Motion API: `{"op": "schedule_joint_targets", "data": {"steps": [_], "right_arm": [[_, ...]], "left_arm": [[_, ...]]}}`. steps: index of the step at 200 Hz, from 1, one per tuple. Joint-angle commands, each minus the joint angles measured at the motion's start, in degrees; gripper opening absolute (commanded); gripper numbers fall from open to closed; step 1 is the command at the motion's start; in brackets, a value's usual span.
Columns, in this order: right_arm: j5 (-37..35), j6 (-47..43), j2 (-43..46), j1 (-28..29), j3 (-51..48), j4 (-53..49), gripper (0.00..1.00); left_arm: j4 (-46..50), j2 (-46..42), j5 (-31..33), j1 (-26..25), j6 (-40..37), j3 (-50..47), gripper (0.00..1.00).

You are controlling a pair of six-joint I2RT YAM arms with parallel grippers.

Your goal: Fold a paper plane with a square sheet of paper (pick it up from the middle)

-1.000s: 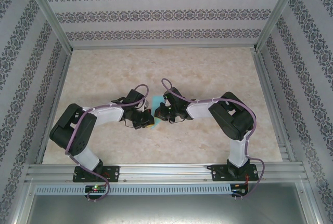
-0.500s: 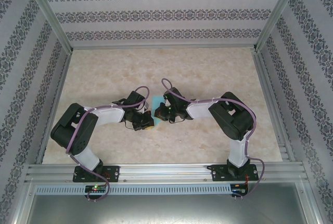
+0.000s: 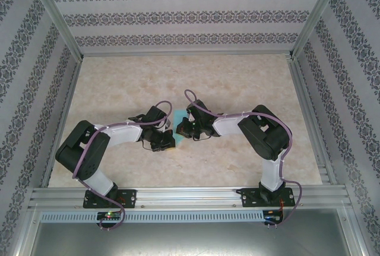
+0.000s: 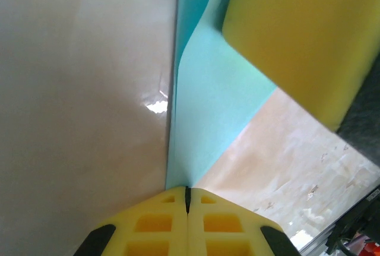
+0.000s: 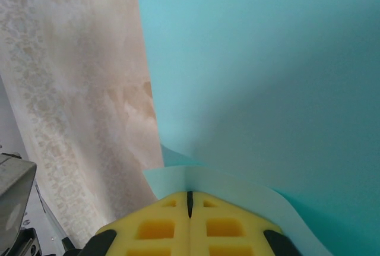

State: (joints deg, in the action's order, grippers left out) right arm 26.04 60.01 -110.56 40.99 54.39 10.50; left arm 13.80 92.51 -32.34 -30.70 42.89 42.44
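The square sheet of paper (image 3: 179,117) is teal and sits mid-table between my two grippers, mostly hidden under them in the top view. My left gripper (image 3: 165,143) is shut, and in the left wrist view a corner of the paper (image 4: 214,107) runs into the closed seam of the left gripper (image 4: 187,189). My right gripper (image 3: 181,129) is also shut. In the right wrist view the right gripper (image 5: 190,194) pinches a curled edge of the paper (image 5: 267,78). One of the right gripper's yellow fingers (image 4: 303,36) shows beyond the sheet in the left wrist view.
The table (image 3: 237,89) has a beige marbled top. Aluminium rails (image 3: 65,119) and patterned walls close it in on three sides. Both arms' elbows jut outward, the left (image 3: 83,152) and the right (image 3: 267,131).
The left arm has shifted a little, its gripper edging toward the front of the table and its elbow sinking slightly. The right arm and the paper look unchanged.
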Motion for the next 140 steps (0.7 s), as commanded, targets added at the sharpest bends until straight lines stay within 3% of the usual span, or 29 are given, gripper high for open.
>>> {"op": "schedule_joint_targets", "data": {"steps": [1,35,72,140], "right_arm": [[-3.40,-0.16,-4.22,-0.16,-1.46,-6.90,0.01],[-3.31,-0.23,-4.32,-0.17,-1.40,-6.72,0.01],[-2.94,-0.06,-4.30,-0.37,-1.52,-6.34,0.01],[-2.14,0.22,-4.09,-0.55,-1.54,-5.32,0.01]], "left_arm": [[6.06,-0.13,1.48,-1.03,-2.20,-1.02,0.00],[8.69,-2.40,3.81,-1.04,-3.53,0.13,0.00],[2.72,-6.85,3.66,-1.03,-2.13,0.52,0.00],[-2.33,-0.25,3.32,-1.03,-0.27,1.98,0.00]]}}
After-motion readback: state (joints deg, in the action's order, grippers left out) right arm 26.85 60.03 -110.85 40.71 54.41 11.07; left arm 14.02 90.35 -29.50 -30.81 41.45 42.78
